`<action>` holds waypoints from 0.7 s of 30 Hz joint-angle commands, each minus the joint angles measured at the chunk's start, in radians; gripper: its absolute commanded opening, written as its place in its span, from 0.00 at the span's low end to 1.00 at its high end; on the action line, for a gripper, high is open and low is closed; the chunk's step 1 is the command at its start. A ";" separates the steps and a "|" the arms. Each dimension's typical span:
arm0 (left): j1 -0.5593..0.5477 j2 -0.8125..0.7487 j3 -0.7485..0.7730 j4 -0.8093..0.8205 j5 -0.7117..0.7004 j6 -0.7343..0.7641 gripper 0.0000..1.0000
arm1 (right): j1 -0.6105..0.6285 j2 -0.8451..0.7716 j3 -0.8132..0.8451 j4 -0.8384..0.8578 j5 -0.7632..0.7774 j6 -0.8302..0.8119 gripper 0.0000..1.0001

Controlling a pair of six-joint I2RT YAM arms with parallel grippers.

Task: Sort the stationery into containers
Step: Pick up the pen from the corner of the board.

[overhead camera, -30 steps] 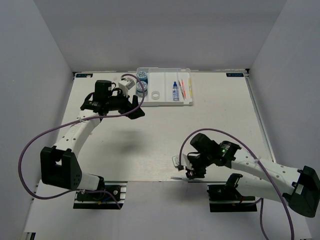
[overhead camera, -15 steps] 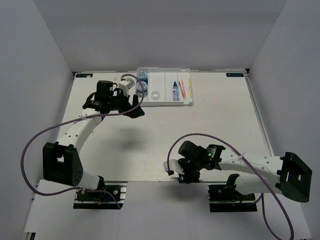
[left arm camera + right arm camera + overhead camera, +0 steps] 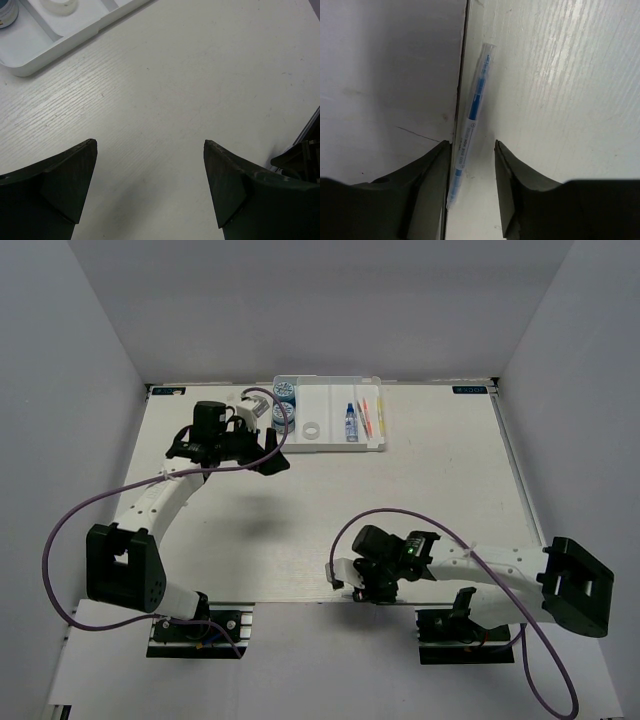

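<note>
The desk (image 3: 420, 470) is mostly bare. The tray (image 3: 330, 448) sits at its far side, already holding tape rolls, a ring, glue and a few pens. My left claw (image 3: 150, 145) hangs just in front of the tray over bare desk, jaws spread wide with nothing between them. It has no part in this step, so I'd leave it parked.

The work is on the right. The right claw (image 3: 472, 145) is down at the desk's near edge, jaws apart and straddling the pen (image 3: 472, 110) near its middle without gripping it. The pen, clear with blue inside, lies flat along the seam at that edge.

To do this well I'd stay near the pen's middle while closing, since an end grip will probably let it droop or swing. I'd also keep the fingers square across the barrel. The seam is the hazard: a nudge could roll the pen off the desk. So I'd close slowly, confirm the clamp, then lift straight up before heading to the tray.
</note>
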 commanded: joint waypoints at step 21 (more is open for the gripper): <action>0.057 -0.029 -0.027 0.103 0.099 -0.174 0.97 | 0.058 0.197 0.071 0.125 0.093 -0.019 0.00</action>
